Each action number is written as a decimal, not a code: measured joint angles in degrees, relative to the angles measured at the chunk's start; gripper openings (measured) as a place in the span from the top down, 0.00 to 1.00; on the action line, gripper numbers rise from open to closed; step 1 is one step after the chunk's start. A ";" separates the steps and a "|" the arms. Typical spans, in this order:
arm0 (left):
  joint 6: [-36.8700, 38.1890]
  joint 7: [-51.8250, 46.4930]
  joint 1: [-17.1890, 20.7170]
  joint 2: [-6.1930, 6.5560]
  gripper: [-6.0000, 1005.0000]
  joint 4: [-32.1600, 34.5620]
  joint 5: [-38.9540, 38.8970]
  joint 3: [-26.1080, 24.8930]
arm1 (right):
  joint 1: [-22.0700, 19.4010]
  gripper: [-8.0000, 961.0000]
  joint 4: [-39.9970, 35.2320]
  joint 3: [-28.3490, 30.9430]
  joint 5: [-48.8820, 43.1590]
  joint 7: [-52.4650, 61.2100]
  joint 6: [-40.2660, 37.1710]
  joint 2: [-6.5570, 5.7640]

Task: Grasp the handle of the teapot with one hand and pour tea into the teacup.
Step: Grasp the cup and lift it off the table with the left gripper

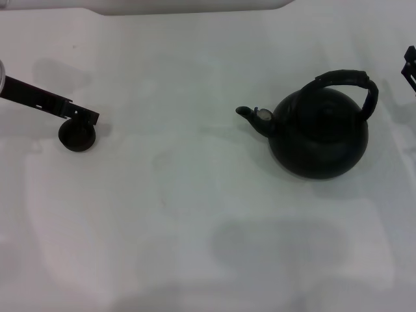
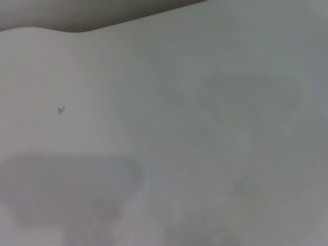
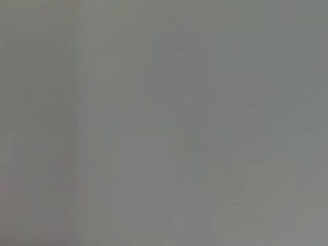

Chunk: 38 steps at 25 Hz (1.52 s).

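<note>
Two hands apart: left hand [image 1: 83, 119] over teacup [image 1: 77, 135], right hand [image 1: 409, 65] beside teapot [image 1: 318, 133]; grips unreadable.

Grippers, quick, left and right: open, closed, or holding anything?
Left tool: at the tiny round black teacup; open or closed cannot be told.
Right tool: at the right edge; cannot be told.

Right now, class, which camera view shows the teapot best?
The head view: the whole teapot shows, standing upright on the table with its handle and spout. The left and right wrist views show none of it, only bare pale surface.
</note>
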 joint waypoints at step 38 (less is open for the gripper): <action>0.05 -0.61 -0.48 -1.62 0.13 -0.82 3.46 0.00 | 0.01 0.14 0.00 0.22 0.00 0.01 0.25 0.00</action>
